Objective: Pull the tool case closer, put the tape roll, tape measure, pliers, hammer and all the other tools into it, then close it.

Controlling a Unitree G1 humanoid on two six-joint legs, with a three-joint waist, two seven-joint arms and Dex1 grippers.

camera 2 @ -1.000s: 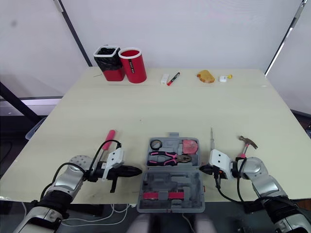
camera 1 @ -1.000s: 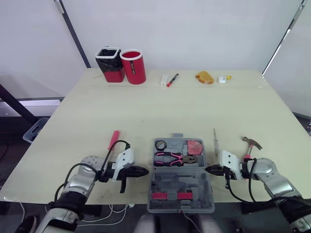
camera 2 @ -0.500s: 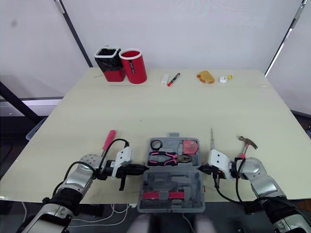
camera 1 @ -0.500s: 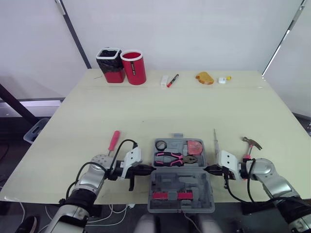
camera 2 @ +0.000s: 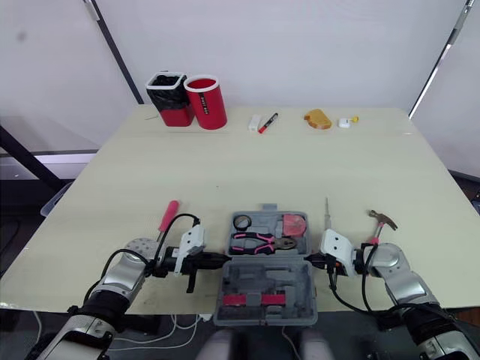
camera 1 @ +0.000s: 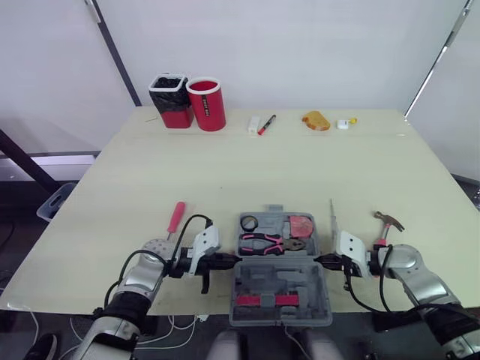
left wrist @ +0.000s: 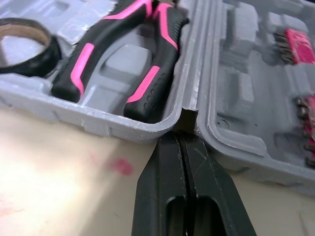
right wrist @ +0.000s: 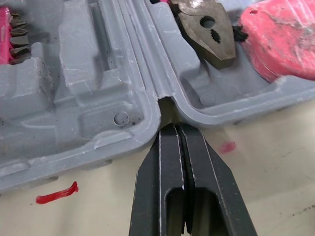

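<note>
Open tool case (camera 1: pixel 281 277) sits at the near edge of the desk (camera 1: pixel 262 172), between the two arms. Its far half holds the pliers (camera 1: pixel 268 243), tape roll (camera 1: pixel 249 223) and red tape measure (camera 1: pixel 301 226). Left jaws are fully shut and hold nothing, with the tips pushed into the hinge notch on the case's left side. Right jaws are the same, shut and empty, with the tips in the right hinge notch. Out on the desk are the hammer (camera 1: pixel 388 223) right of the case, a thin metal tool (camera 1: pixel 332 215) between hammer and case, and a pink-handled screwdriver (camera 1: pixel 175 217) to the left.

The step looks like pushing back or squaring the case with both tips. To do it well:
- Keep both tips seated in the notches and low on the desk.
- Move both arms evenly so the case doesn't twist.
- Keep pushing away from the near edge, since the near half hangs over the desk edge and could tip off.
</note>
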